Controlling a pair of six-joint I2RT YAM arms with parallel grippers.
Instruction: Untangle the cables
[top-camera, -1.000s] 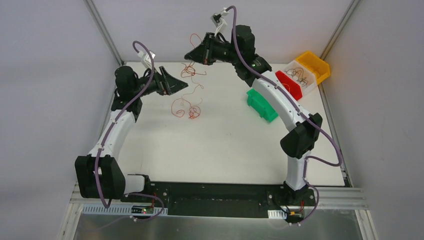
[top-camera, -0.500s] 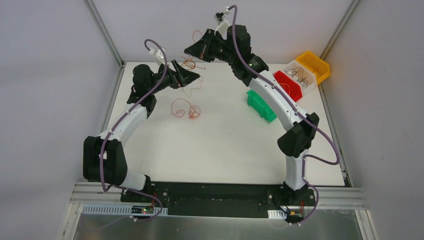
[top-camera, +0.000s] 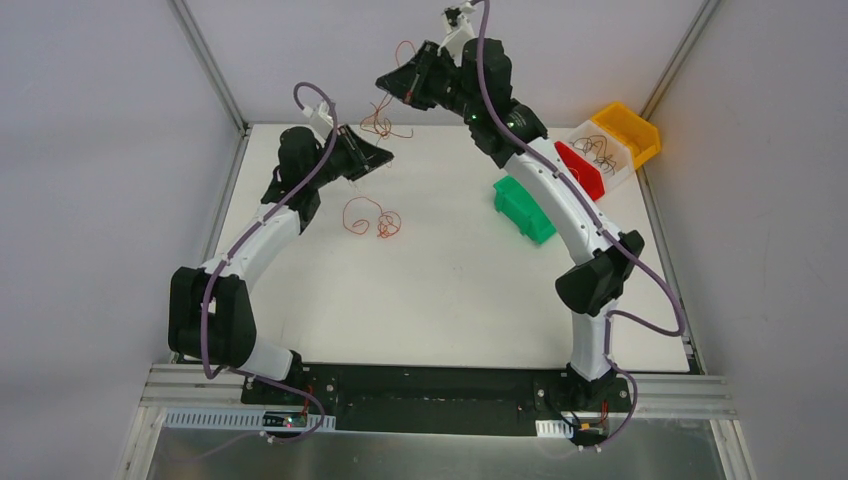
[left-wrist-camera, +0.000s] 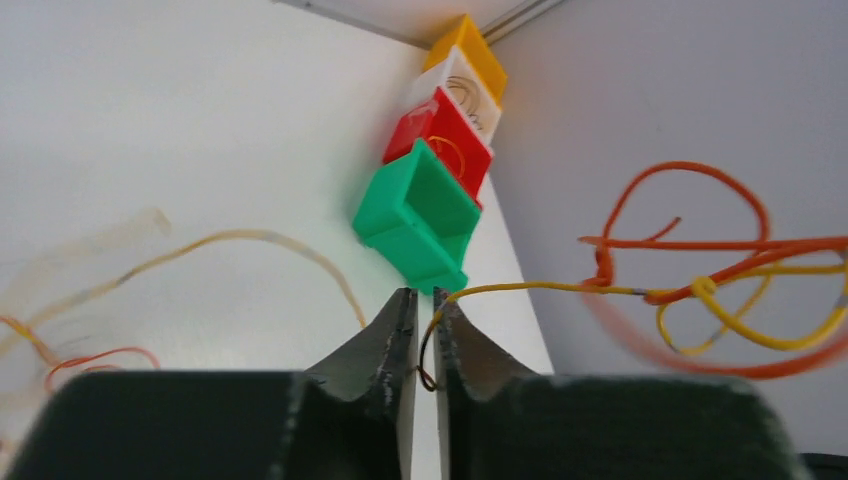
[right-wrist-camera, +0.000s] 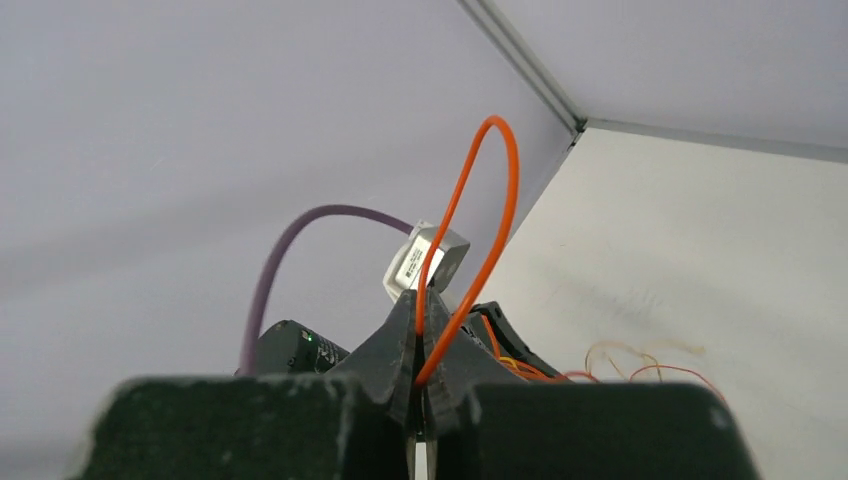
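**A:** Where are the cables (top-camera: 383, 122)?

**B:** One knot hangs in the air at the upper middle of the top view, strung between the two grippers above the far end of the table (top-camera: 450, 290). A second clump (top-camera: 376, 218) lies loose on the table just below it in the frame, apart from both arms.

**A:** What holds the hanging knot?

**B:** The right gripper (right-wrist-camera: 420, 318), the higher one, has its jaws pressed together on an orange wire (right-wrist-camera: 492, 190) that arcs up in a loop from the tips. The left gripper (left-wrist-camera: 418, 302), lower and to the left, has its jaws drawn to a narrow slit with a yellow wire (left-wrist-camera: 540, 289) caught in it. That wire leads off into the orange and yellow tangle at the right of the left wrist view.

**A:** So which step is this?

**B:** The pull-apart, I judge: each arm has a different strand of the same knot.

**A:** And next?

**B:** The grippers need to move slowly apart, so that the yellow strand slides out of the orange loops and does not cinch them. The wires are hair-thin, so either could slip from the tips. A freed strand probably goes to the bins (top-camera: 605, 150) at the right edge, beyond the green bin (top-camera: 522, 208), but that is a guess.
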